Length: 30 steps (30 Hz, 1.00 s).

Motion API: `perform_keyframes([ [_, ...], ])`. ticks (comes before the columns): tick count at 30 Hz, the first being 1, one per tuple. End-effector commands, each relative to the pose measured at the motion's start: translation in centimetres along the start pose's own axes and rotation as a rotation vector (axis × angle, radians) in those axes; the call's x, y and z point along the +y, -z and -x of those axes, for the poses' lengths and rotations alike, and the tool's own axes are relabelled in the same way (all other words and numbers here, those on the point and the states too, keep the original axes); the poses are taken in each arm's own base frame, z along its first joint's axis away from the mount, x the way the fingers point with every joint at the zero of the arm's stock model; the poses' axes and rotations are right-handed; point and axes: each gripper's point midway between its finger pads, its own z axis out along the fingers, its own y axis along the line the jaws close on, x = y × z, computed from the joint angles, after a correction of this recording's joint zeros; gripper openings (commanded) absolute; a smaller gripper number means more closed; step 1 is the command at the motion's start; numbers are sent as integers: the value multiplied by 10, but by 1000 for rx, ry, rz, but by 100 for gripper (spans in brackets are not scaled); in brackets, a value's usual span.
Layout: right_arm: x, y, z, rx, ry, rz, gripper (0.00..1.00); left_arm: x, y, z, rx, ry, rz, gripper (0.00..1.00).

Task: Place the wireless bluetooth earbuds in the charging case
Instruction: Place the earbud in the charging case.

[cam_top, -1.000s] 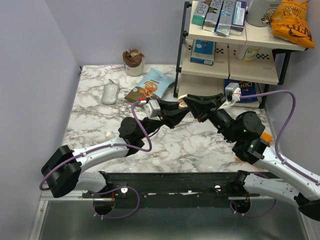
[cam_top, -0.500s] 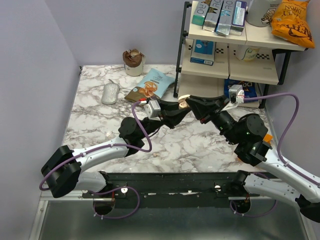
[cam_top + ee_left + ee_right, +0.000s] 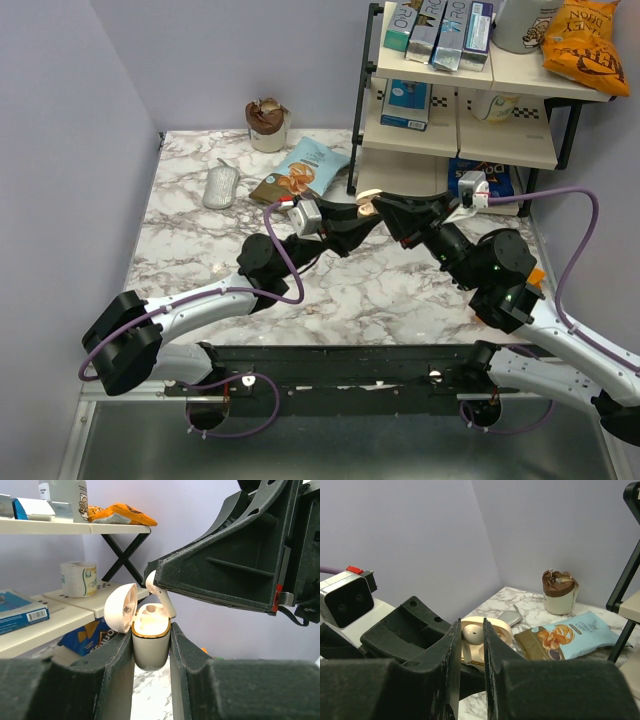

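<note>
The charging case stands upright with its hinged lid swung open to the left. It is clamped between the two fingers of the left gripper, whose jaws press on its sides, held apart by its width. The case is off the surface, in the air above the right half of the marble table, just in front of the shelf rack at the back right corner.

One earbud slants into the case's mouth, its stem tip at the gold rim and its rounded head uppermost. The right gripper has hold of that head, with its jaws nearly together and only the earbud's width between them. The two grippers meet tip to tip over the case. The other well of the case shows pale plastic — I cannot tell whether a second earbud sits in it.

Toward the back left of the table lies a grey oval object. Just beside it is a teal snack bag, and a paper cup with a brown wrapper stands at the back edge. All three are well apart from the grippers.
</note>
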Motion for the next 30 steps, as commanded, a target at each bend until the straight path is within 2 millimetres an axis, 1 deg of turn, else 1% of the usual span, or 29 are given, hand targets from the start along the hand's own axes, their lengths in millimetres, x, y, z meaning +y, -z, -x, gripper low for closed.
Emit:
perform_keyframes([
  [1, 2, -6, 9, -28, 4, -1, 1, -9, -4, 30, -87, -4, -36, 0],
  [7, 8, -14, 9, -26, 5, 24, 1, -13, -5, 23, -61, 4, -58, 0],
  [11, 11, -17, 8, -22, 5, 34, 1, -16, -6, 23, -60, 12, -76, 0],
  [13, 10, -18, 8, -24, 4, 33, 1, -16, -7, 21, -56, 16, -82, 0],
  [20, 13, -17, 17, -52, 3, 45, 1, -16, -8, 18, -46, 21, -83, 0],
  [23, 11, -18, 13, -49, 8, 38, 1, -18, -9, 18, -47, 29, -93, 0],
  [27, 3, -17, 0, -33, 19, 9, 1, -20, -10, 25, -60, 28, -99, 0],
  [30, 1, -12, -1, -30, 21, 3, 1, -18, -10, 27, -59, 14, -87, 0],
])
